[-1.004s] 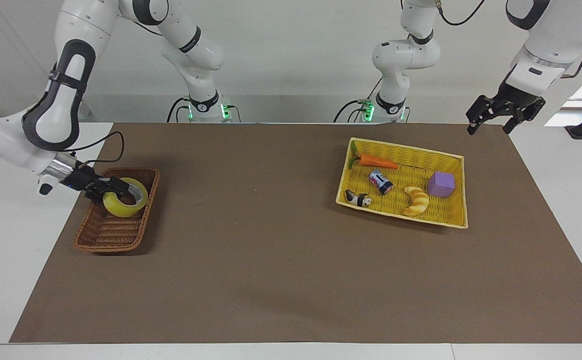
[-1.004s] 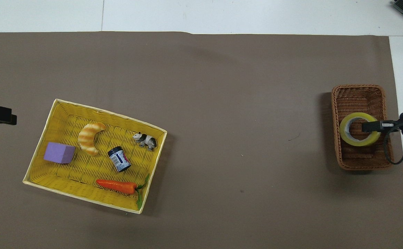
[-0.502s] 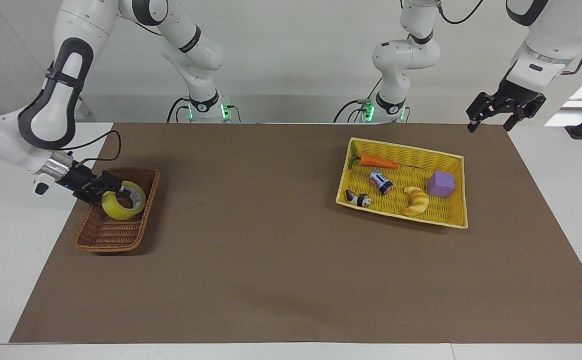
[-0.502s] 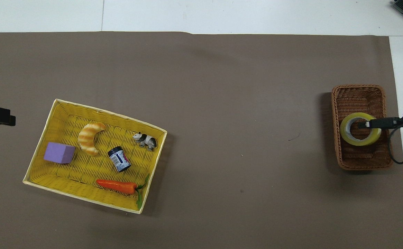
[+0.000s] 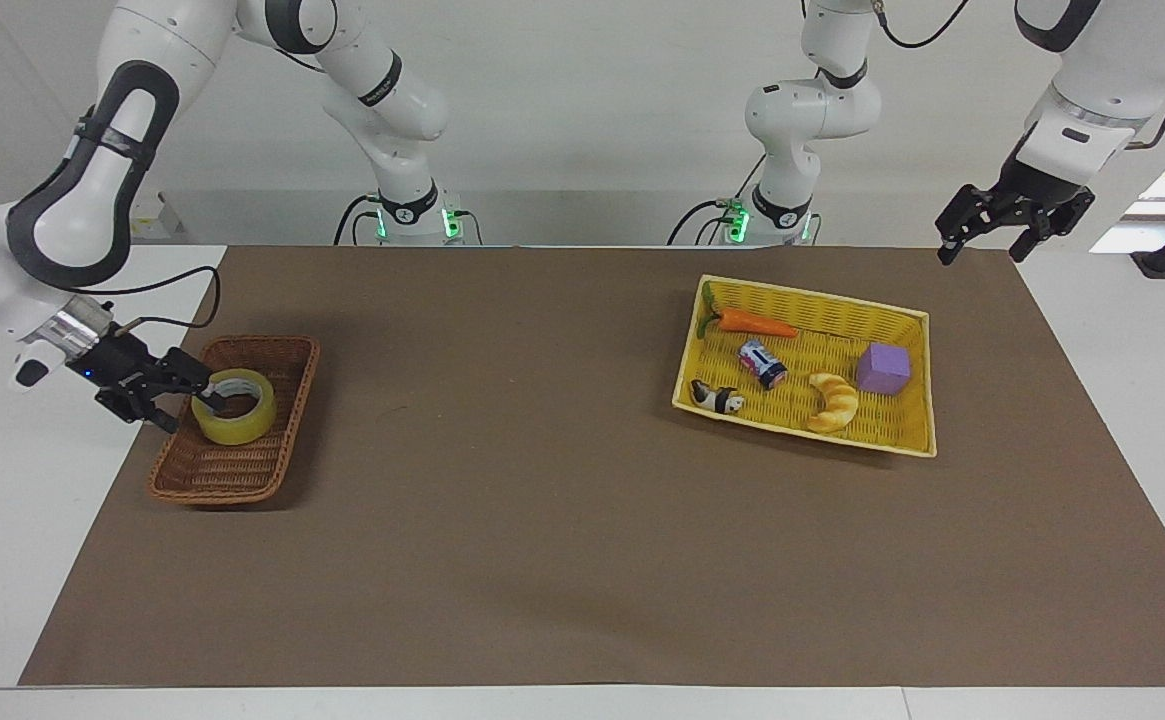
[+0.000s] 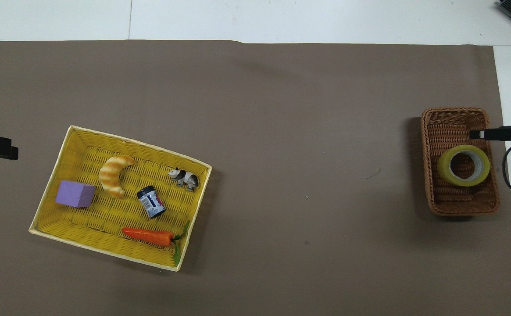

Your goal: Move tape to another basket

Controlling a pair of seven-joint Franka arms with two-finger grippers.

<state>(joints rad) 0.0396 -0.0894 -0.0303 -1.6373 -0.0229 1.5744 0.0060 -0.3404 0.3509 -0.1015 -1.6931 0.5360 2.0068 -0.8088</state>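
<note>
- Tape (image 5: 233,406): the yellow roll lies flat in the brown wicker basket (image 5: 275,463), hole up, roughly mid-basket, at the right arm's end of the table. Nothing's gripping it.
- My right gripper (image 5: 170,393) is just beside the roll, over the basket's rim on the table-edge side. Fingers spread, nothing between them. The fingertips aren't touching the roll's top edge; can't tell how far off it they are.
- Imo the roll sits flat bc that's its stable pose, with the core ring pointing up. Task reads as basically done from here, tape's in the small basket; all that's left is pulling my hand clear w/o snagging the roll.
- My left gripper (image 5: 982,243) waits up in the air over the middle of the mat's (image 6: 281,131) edge at the left arm's end. Fingers apart, empty.
- Yellow tray basket (image 5: 910,318) is toward the left arm's end, well apart from the wicker one. It holds a carrot toy (image 5: 757,322), a small jar (image 5: 764,364) on its side, a panda figure (image 5: 717,397), a croissant toy (image 5: 835,401) and a purple cube (image 5: 883,368). Loose clutter, prob just distractors.
- Labels: the jar has a blue/white label w/ a bit of red, but I can't read any text. No readable writing on the tape or either basket.
</note>
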